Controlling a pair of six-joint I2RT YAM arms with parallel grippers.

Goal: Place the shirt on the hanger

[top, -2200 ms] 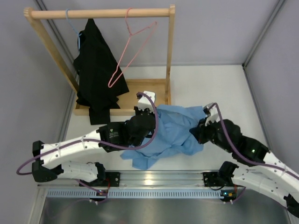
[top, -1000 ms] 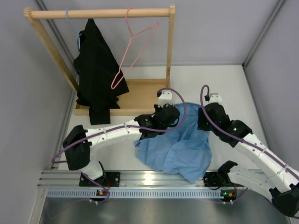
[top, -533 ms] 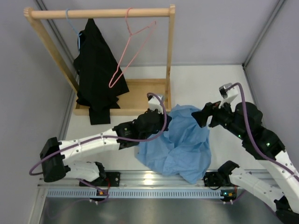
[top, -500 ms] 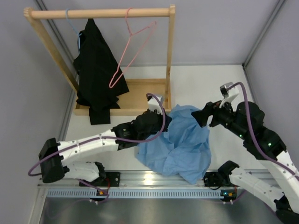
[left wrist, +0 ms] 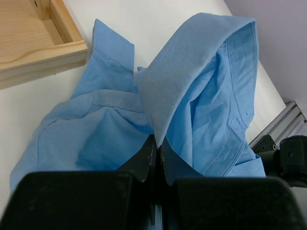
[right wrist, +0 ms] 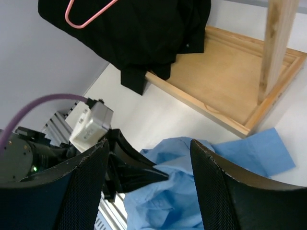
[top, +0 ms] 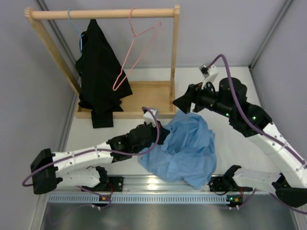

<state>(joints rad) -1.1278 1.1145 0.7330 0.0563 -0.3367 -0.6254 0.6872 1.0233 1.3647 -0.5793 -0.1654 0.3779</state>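
While the left end effector [left wrist: 157, 143] pinches the shirt [top: 192, 143], the right end effector [right wrist: 148, 146] gapes near the rack [top: 144, 94].

Bright, even overhead light casts soft shadows; glare streaks the silver metal rail [top: 158, 182]; the left wrist view blurs its near black jaws.

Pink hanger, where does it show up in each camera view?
Top external: pink hanger on the rail, upper middle, beside the black garment.
Left wrist: not in it.
Right wrist: top left, its lower loop against that garment.
Shared landmark: the wooden rack base, in all three.
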